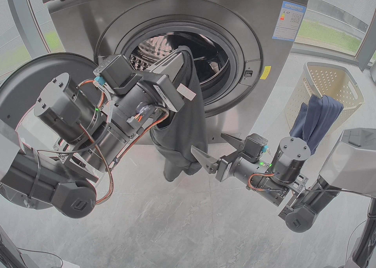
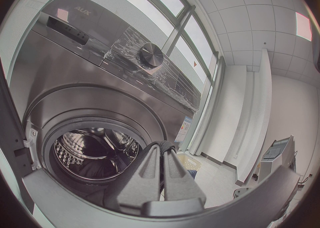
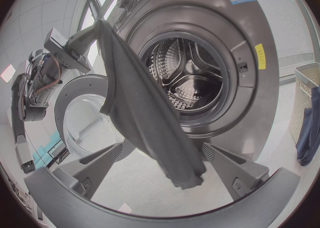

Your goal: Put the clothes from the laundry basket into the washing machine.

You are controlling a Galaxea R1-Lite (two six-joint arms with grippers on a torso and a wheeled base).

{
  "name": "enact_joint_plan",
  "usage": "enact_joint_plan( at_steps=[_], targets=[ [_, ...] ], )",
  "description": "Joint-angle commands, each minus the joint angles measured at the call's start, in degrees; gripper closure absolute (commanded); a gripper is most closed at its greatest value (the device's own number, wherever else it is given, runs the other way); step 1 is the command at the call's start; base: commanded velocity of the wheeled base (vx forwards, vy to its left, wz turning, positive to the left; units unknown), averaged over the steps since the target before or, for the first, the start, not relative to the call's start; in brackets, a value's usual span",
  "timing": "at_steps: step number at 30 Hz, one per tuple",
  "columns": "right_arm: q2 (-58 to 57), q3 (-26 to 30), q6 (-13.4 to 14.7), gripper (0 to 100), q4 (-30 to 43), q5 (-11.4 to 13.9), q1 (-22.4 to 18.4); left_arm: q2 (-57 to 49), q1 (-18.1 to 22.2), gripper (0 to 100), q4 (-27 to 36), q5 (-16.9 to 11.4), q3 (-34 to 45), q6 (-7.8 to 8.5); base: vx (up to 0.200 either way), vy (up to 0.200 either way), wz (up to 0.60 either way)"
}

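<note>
Holding, left gripper (image 1: 178, 56): fingers pinched shut on a top fold of the dark grey garment (image 1: 188, 124), right at the mouth of the washing machine (image 1: 250, 22).
Reason for the high grip: judged, it lets the cloth hang free in front of the machine so the top end can go into the opening first.
Garment position: draped from the pinch down across the front of the machine, lower end below the rim of the opening, off the floor.
Right gripper (image 1: 208, 142): fingers spread wide, gripping nothing, low in front of the machine beside the hanging hem (contact with the cloth cannot be told).
Reason for right arm position: judged, placed to gather or lift the trailing end so it does not catch on the rim.
Door (image 1: 35, 73): swung fully open to the machine's left, which leaves the mouth free.
Laundry basket (image 1: 344, 81): on the floor to the machine's right, well apart from the opening.
Blue garment (image 1: 319, 118): draped over the basket's near rim, waiting.
Count, garments: 2 seen (1 grey, held; 1 blue, on the basket).
Count, grippers: 2 (1 closed on cloth, 1 open).
Count, machine, door, basket: 1 each.
Drum contents: cannot tell.
</note>
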Motion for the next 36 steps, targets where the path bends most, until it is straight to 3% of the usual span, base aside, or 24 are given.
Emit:
enact_joint_plan(
  at_steps=[1, 11, 32, 33, 36],
  targets=[
    [4.48, -5.76, -1.07, 0, 0.84, 0.28, 0.97, -0.2, -0.04, 100, -0.08, -0.01, -0.21, -0.01, 0.0, 0.0, 0.0],
    [14.5, -19.56, -2.47, 0, 2.95, 0.46, -5.18, -0.2, -0.13, 100, -0.25, -0.37, -0.13, -0.1, 0.0, 0.0, 0.0],
    [21.88, -33.18, -3.18, 0, 5.24, 0.63, -3.42, -0.47, -1.01, 100, -0.34, -0.98, 0.05, -0.27, 0.0, 0.0, 0.0],
    [22.14, -33.79, -3.18, 100, 5.24, 0.55, -3.42, -1.17, -1.01, 100, -0.25, -0.98, 0.22, -0.27, 0.0, 0.0, 0.0],
    [21.79, -33.88, -3.18, 100, 5.24, 0.55, -3.86, -1.96, -0.22, 100, 0.54, -0.72, 0.4, -0.36, 0.0, 0.0, 0.0]
  ],
)
